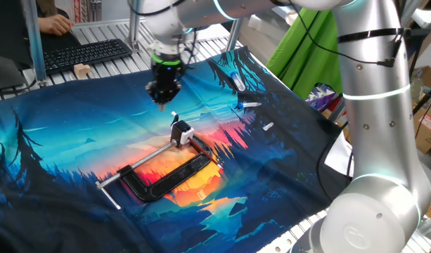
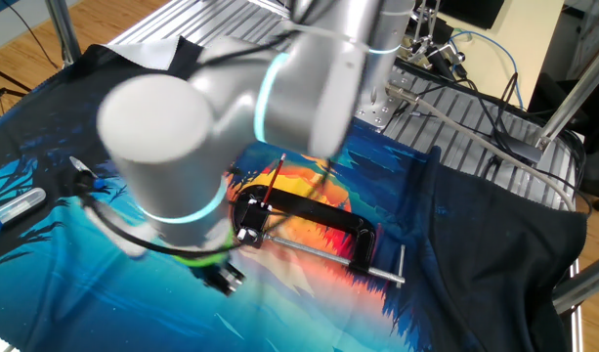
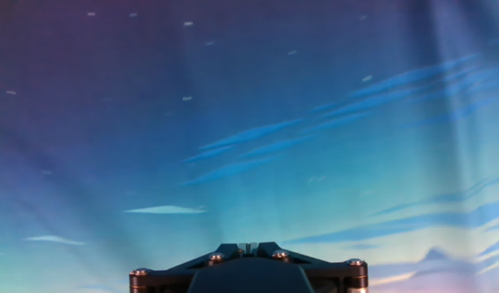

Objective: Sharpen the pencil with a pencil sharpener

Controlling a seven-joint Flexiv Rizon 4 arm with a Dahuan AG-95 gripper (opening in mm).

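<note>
The pencil sharpener (image 1: 181,132), a tiny block with a white top and black body, sits pinched in the black C-clamp (image 1: 169,176) on the printed cloth. It also shows in the other fixed view (image 2: 248,233). A thin reddish stick, the pencil (image 2: 273,186), leans up from the sharpener; in one fixed view only a short sliver (image 1: 175,117) of it shows. My gripper (image 1: 163,104) hovers over the blue part of the cloth, a little behind the sharpener and apart from it. In the hand view its jaws (image 3: 247,247) are together with nothing between them, and only cloth lies below.
Blue-and-white pens (image 1: 237,81) (image 1: 249,105) and a small white stub (image 1: 268,127) lie at the cloth's far right. Another pen (image 2: 16,207) shows in the other fixed view. A keyboard (image 1: 81,55) and a wooden block (image 1: 81,69) sit behind the cloth.
</note>
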